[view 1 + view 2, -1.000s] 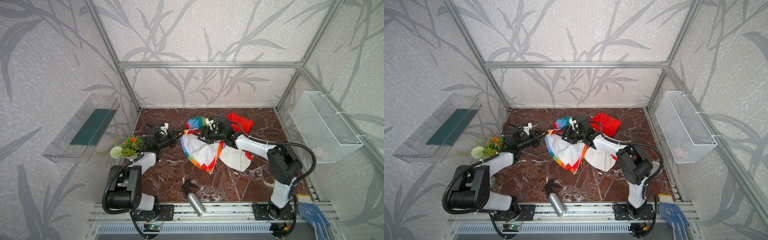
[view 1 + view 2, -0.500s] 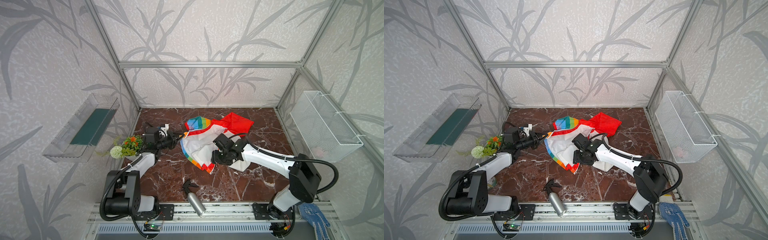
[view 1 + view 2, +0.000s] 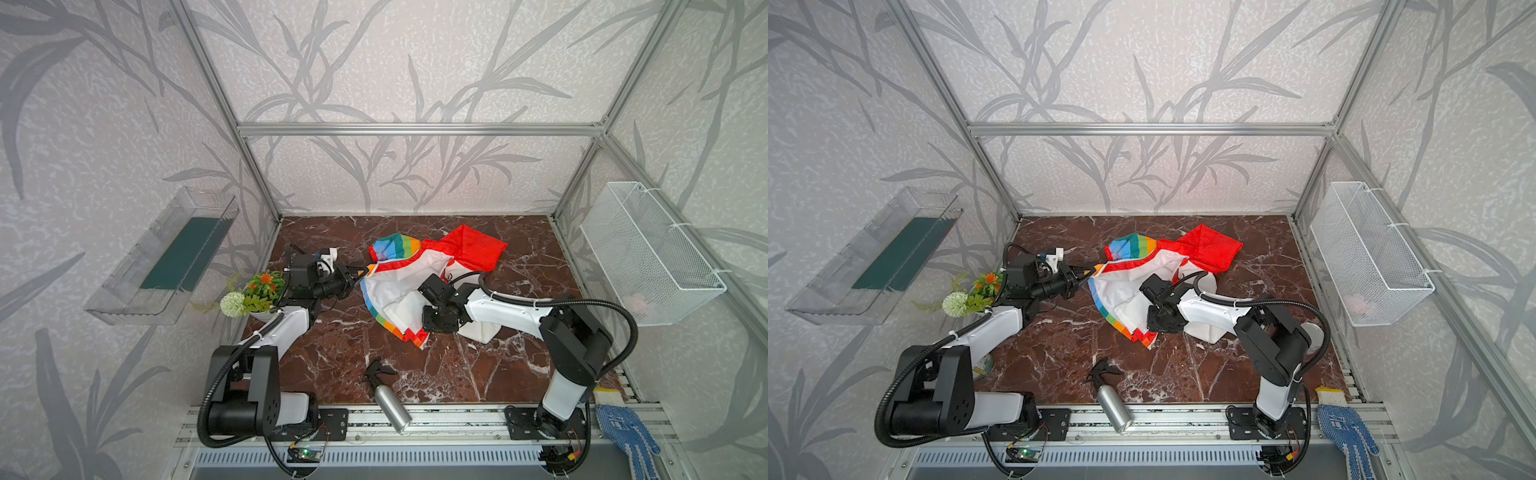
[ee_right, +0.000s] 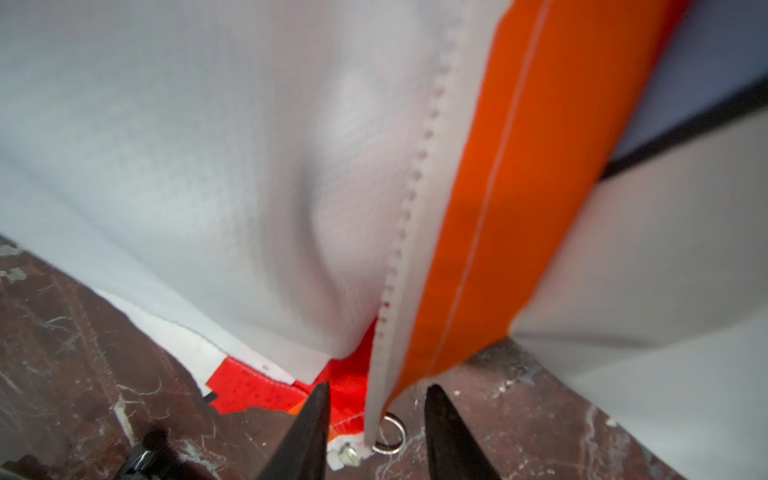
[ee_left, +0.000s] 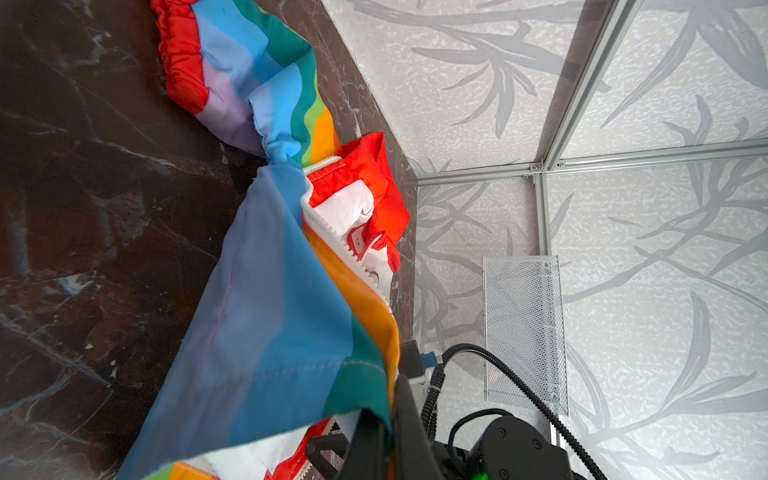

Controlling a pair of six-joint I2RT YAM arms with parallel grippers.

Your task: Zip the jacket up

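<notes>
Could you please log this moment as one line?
left gripper: shut on jacket edge | right gripper: open, astride zipper end | zipper: undone

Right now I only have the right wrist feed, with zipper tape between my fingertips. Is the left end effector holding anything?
Observer: Yes. The left end effector is shut on the jacket at its rainbow-striped edge.
Operator: Where's the hood?
Observer: The red hood lies spread toward the back wall.
Operator: Anything else near the hem?
Observer: A spray bottle lies on the table near the front edge, apart from the jacket.
</notes>
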